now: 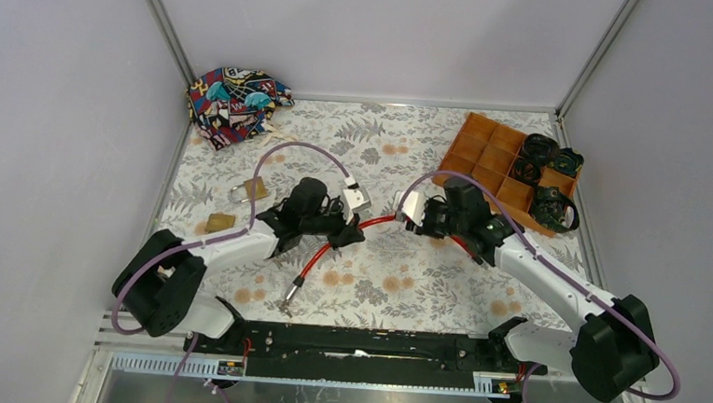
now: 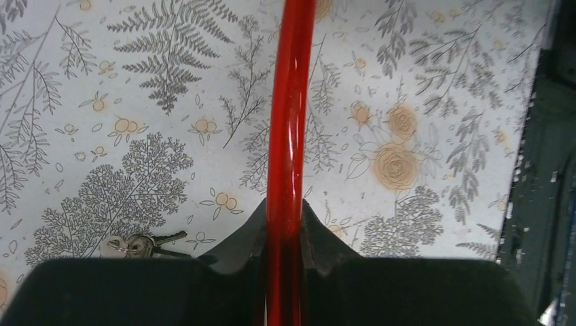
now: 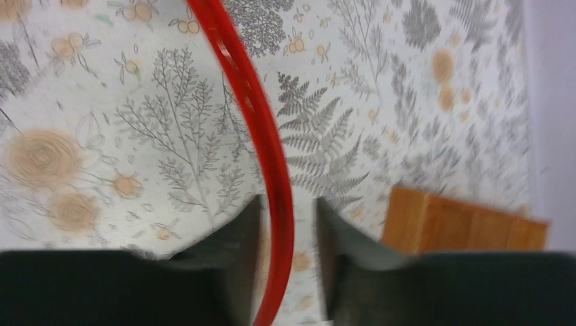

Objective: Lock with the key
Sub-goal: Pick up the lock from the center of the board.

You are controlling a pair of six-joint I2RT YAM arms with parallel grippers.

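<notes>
A red cable lock (image 1: 316,260) lies across the floral cloth, its metal end (image 1: 288,302) pointing toward the near edge. My left gripper (image 1: 349,234) is shut on the cable (image 2: 291,102), with both fingers (image 2: 248,234) pressed against it. My right gripper (image 1: 417,219) straddles the same cable (image 3: 258,115) further along; its jaws stand slightly open, with a gap on the right side. A bunch of keys (image 2: 139,243) lies on the cloth just left of my left fingers. A brass padlock (image 1: 244,192) rests left of the left arm.
An orange compartment tray (image 1: 487,149) with black items (image 1: 547,157) sits at the back right, and its edge shows in the right wrist view (image 3: 462,224). A colourful cloth bag (image 1: 233,100) lies at the back left. A small brown piece (image 1: 221,221) lies near the padlock.
</notes>
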